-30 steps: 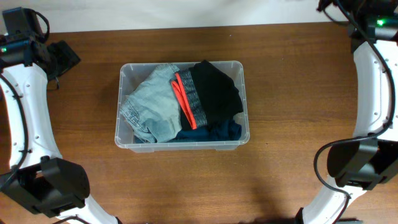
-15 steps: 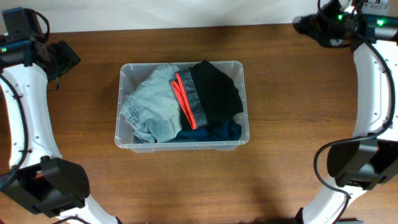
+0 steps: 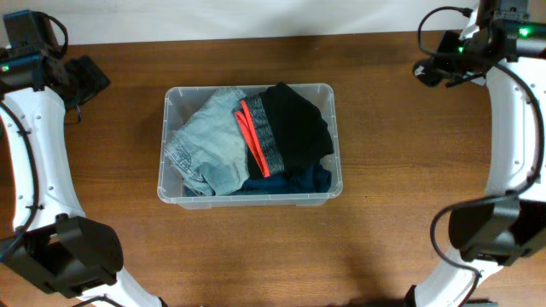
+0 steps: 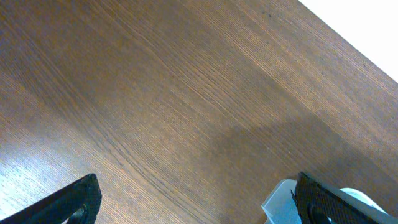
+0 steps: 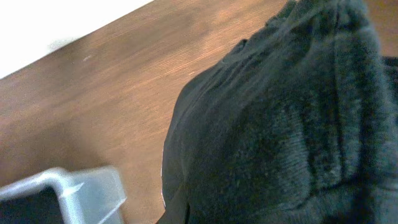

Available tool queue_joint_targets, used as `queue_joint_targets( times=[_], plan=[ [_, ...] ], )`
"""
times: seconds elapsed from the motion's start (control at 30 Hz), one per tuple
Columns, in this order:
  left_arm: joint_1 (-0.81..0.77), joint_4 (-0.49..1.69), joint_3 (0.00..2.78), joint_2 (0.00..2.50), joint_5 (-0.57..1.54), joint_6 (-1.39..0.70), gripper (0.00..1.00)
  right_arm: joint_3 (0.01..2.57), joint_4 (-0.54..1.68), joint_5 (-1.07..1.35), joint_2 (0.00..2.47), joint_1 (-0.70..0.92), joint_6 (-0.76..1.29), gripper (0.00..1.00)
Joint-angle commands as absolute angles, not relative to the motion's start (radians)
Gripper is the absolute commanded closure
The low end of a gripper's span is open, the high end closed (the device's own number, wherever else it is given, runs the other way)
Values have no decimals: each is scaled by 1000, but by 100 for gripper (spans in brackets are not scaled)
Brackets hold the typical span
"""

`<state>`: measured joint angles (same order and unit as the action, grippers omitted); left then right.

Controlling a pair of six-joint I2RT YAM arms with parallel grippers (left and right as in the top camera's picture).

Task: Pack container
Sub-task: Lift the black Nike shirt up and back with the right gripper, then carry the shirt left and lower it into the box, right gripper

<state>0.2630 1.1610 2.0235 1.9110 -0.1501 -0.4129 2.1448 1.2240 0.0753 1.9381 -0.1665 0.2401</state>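
Right hand (image 3: 429,70) grips dark knit garment (image 5: 280,137), clear only in R wrist; left hand (image 4: 199,196) open.

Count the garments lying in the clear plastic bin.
3 in the clear rectangular plastic bin: a pale blue denim garment on the left, a black garment with an orange-and-grey band on the right, a dark teal garment beneath it. Others may be hidden underneath.

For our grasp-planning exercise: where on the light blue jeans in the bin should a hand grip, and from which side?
Pinch a bunched fold near the middle of the jeans, coming straight down from above: the container walls block sideways approaches, and the black garment overlaps their right edge, so stay left of it.
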Motion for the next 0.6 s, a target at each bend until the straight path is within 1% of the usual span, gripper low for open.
queue_joint_targets(
  times=[0.0,0.2,0.27,0.37,0.57],
  plan=[
    [263,1161,2030,1915,-155,-426,1,2162,1252,173,1804,-99,181,96],
    [263,1161,2030,1915,-155,-426,1,2162,1347,242,1715,36,153,96],
    [263,1161,2030,1915,-155,-426,1,2162,1378,270,1710,86,150,96],
    [263,1161,2030,1915,-155,-426,1,2161,1423,330,1714,160,89,96],
    [263,1161,2030,1915,-155,-426,1,2160,1464,330,1718,311,40,96]
  ],
)
